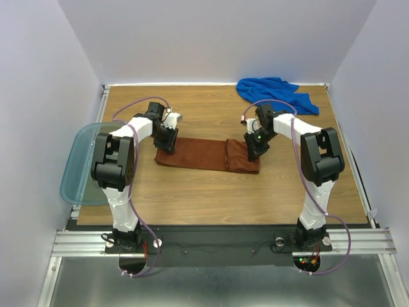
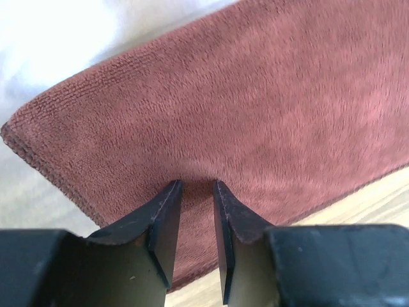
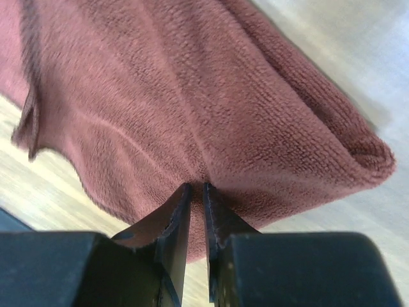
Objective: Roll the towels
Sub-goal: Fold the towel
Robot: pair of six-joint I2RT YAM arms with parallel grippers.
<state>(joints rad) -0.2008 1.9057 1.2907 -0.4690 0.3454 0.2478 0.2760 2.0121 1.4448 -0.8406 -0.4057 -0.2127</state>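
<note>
The left gripper (image 2: 196,187) is clamped on the left end of a flat rust-brown cloth towel (image 1: 204,155) lying at the middle of the wooden table (image 1: 211,204). The right gripper (image 3: 197,188) is clamped on its folded right end. Rolling well likely needs both ends moved evenly, edges aligned.

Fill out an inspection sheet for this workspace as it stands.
Surface: wooden table, bare around the towels.
Job's things: rust-brown towel lies in a long strip at centre, right end doubled over; blue towel lies crumpled at the far right edge, untouched.
Clutter: teal bin at the table's left edge.
End effectors: left end effector pinches the rust-brown towel's left end; right end effector pinches its doubled end.
Cables: purple cables run along both arms, clear of the towels.
Surroundings: white walls on three sides; metal rails at the near edge.
</note>
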